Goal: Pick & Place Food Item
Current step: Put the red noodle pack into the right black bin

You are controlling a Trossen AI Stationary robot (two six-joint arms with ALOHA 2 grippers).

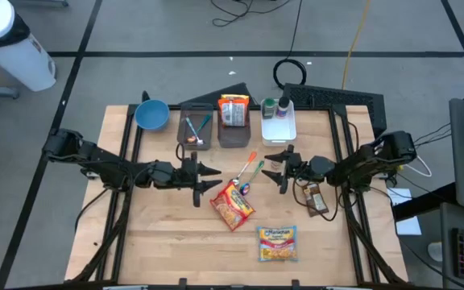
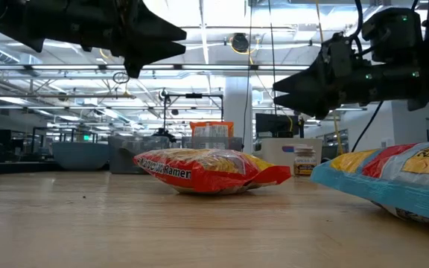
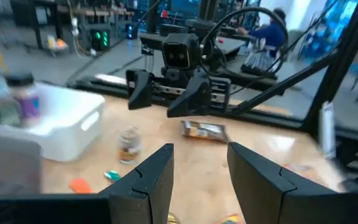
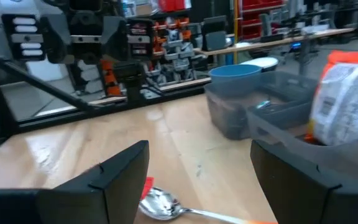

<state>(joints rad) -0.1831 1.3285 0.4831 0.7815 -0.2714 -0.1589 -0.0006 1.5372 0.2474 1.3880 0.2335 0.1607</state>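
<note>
Room: an open workshop with grey floor; cables trail behind a pale wooden table (image 1: 167,250) that fills the middle of the high view.
Back row: a blue bowl (image 1: 151,114), a grey bin with utensils (image 1: 196,129), a grey bin holding a food packet (image 1: 234,121) and a white bin with a jar (image 1: 279,119) line the far edge, probably as sorted drop-off places for the loose items.
Task item: the red ramen packet (image 1: 232,205) lies flat near the table's centre, just beside and slightly nearer than the left arm's tips; a second, yellow noodle packet (image 1: 278,242) lies closer to the front edge, apart from both arms.
Other loose things: an orange-handled spoon (image 1: 247,171) lies between the two grippers; a dark snack bar (image 1: 316,199) sits under the right arm.
Left gripper (image 1: 213,178): raised clear of the wood, pointing toward the centre, fingers partly spread with a visible gap and nothing between them; it touches nothing.
Right gripper (image 1: 274,167): facing the left one across the spoon, also off the surface, fingers spread wide and empty.
Why so: both arms seem poised over the central clutter before a pick; the left looks better placed for the red packet, though no grasp has begun.
</note>
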